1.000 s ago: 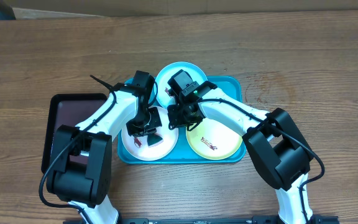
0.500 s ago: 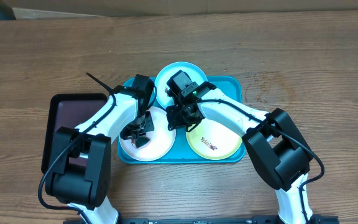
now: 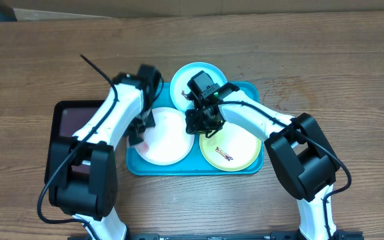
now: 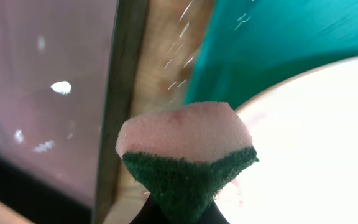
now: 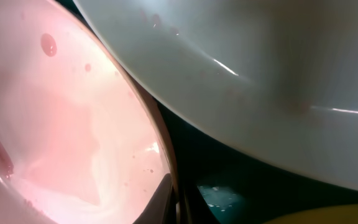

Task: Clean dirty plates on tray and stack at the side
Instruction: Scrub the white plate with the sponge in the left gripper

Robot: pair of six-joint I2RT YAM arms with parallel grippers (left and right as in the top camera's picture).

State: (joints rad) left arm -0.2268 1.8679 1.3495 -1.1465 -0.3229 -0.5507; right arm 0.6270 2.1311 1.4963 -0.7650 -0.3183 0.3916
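The teal tray [image 3: 253,91] holds three plates. The white plate [image 3: 171,139] lies front left, with a faint pink film near its left edge. The pale blue plate [image 3: 187,79] lies at the back and the yellow-green plate [image 3: 239,152], with a brown-red smear, front right. My left gripper [image 3: 139,133] is shut on a pink-and-green sponge [image 4: 185,152] over the white plate's left rim [image 4: 316,137]. My right gripper [image 3: 196,127] is shut on the white plate's right rim [image 5: 166,168], between that plate and the pale blue plate [image 5: 260,74].
A dark maroon tray [image 3: 72,123] lies just left of the teal tray, with a narrow strip of wooden table [image 4: 160,62] between them. Both arms cross over the teal tray's back half. A black cable tie [image 3: 95,69] sticks up from the left arm.
My left gripper has carried the sponge leftward from the middle of the white plate to its left edge. The plate's middle now shows white. The right gripper has held its place.
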